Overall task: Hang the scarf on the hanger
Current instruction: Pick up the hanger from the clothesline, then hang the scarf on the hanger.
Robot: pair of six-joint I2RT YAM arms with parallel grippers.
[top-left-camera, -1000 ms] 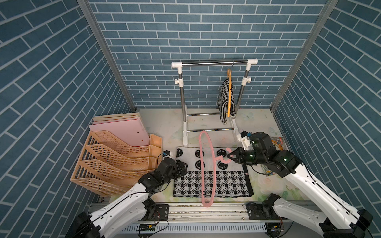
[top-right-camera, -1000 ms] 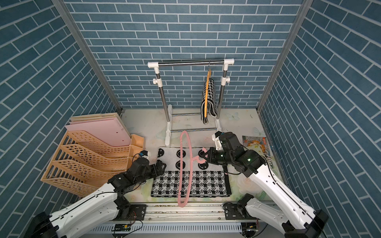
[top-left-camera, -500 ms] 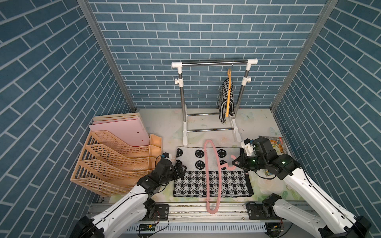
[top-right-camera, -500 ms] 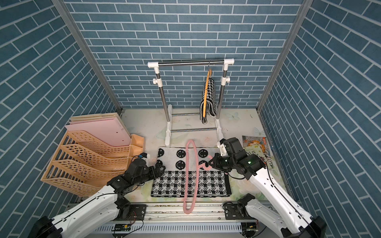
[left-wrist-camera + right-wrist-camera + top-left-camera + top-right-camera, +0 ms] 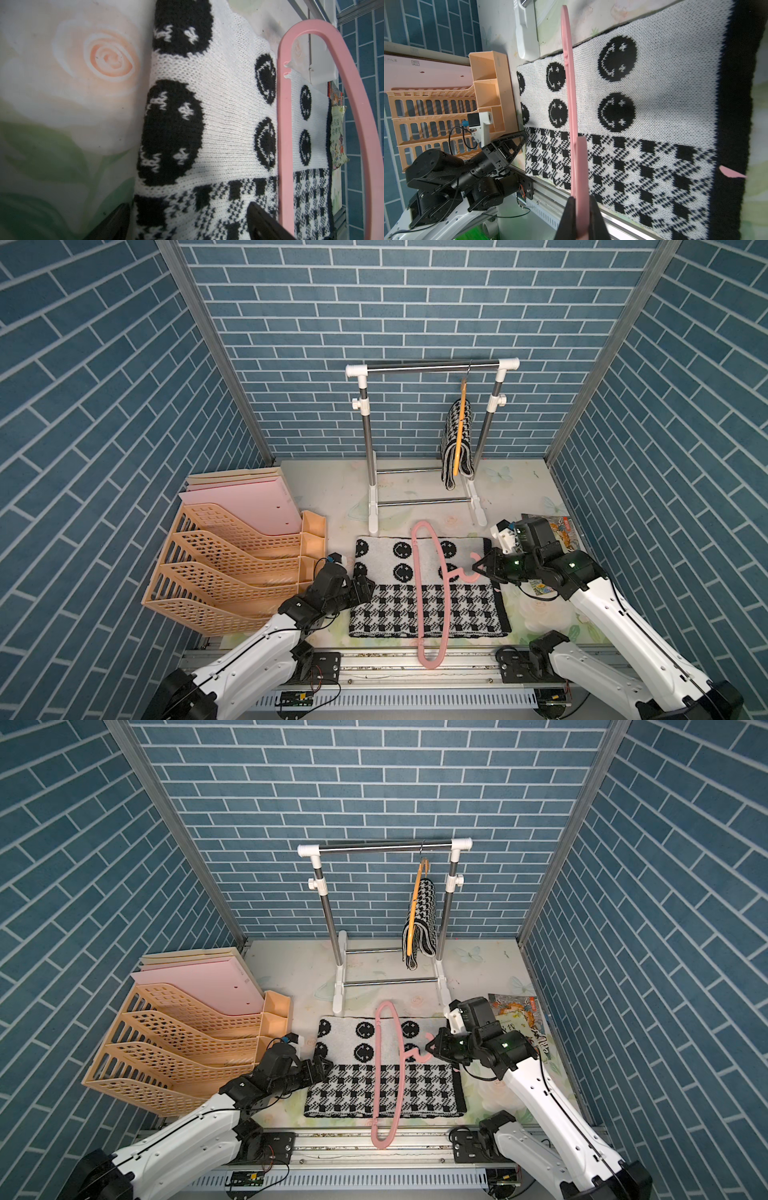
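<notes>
A black-and-white knitted scarf [image 5: 390, 605] [image 5: 349, 1090] lies flat near the table's front edge, with smiley faces on its far half and checks on its near half. A pink hanger [image 5: 431, 664] [image 5: 382, 1144] stands on edge across the scarf, front to back. My right gripper [image 5: 482, 568] [image 5: 578, 207] is shut on the hanger by its hook. At the scarf's left edge my left gripper [image 5: 365, 587] [image 5: 191, 224] is open, with the scarf's [image 5: 218, 124] edge between its fingers. The left wrist view shows the hanger [image 5: 283, 124] beyond.
At the back, a clothes rack [image 5: 432, 366] carries an orange hanger with another checked scarf [image 5: 451, 439]. Peach file trays [image 5: 232, 568] fill the left side. A picture book [image 5: 559, 526] lies beneath my right arm. A metal rail [image 5: 374, 659] runs along the front.
My right gripper has carried the pink hanger to the right and toward the front. The left gripper has stayed at the scarf's left edge, its jaws slightly narrower.
</notes>
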